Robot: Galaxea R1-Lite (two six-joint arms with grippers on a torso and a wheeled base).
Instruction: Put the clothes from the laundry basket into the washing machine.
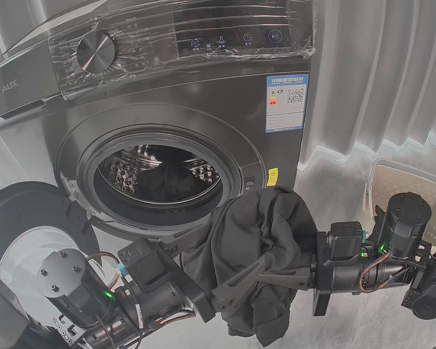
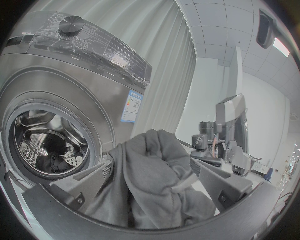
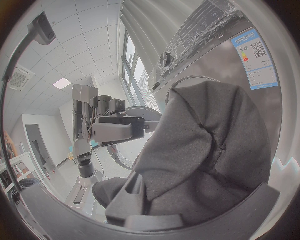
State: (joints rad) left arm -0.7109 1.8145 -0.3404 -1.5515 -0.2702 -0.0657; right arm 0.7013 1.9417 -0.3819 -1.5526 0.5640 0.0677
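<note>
Nearest us, our left gripper (image 2: pixel 151 168) has its jaws wide apart with the dark garment (image 1: pixel 259 231) bunched between them. Our right gripper (image 1: pixel 284 276) is nearly closed, clamping the same cloth. We judge this the handover step; next the left gripper closes on the garment and the right lets go. The left wrist view reveals dark clothing (image 2: pixel 51 162) already in the drum (image 2: pixel 47 140), and the head view adds the laundry basket (image 1: pixel 409 192) farther right.

The dark garment (image 1: pixel 260 241) draped over the right hand (image 1: pixel 277 279), partly hiding its tip. The laundry basket (image 1: pixel 397 180) sat partly behind the right arm (image 1: pixel 401 242). The door (image 1: pixel 22 234) was cut off at the edge. Clothing (image 1: pixel 168 182) in the drum (image 1: pixel 120 170) was too dim to count.
</note>
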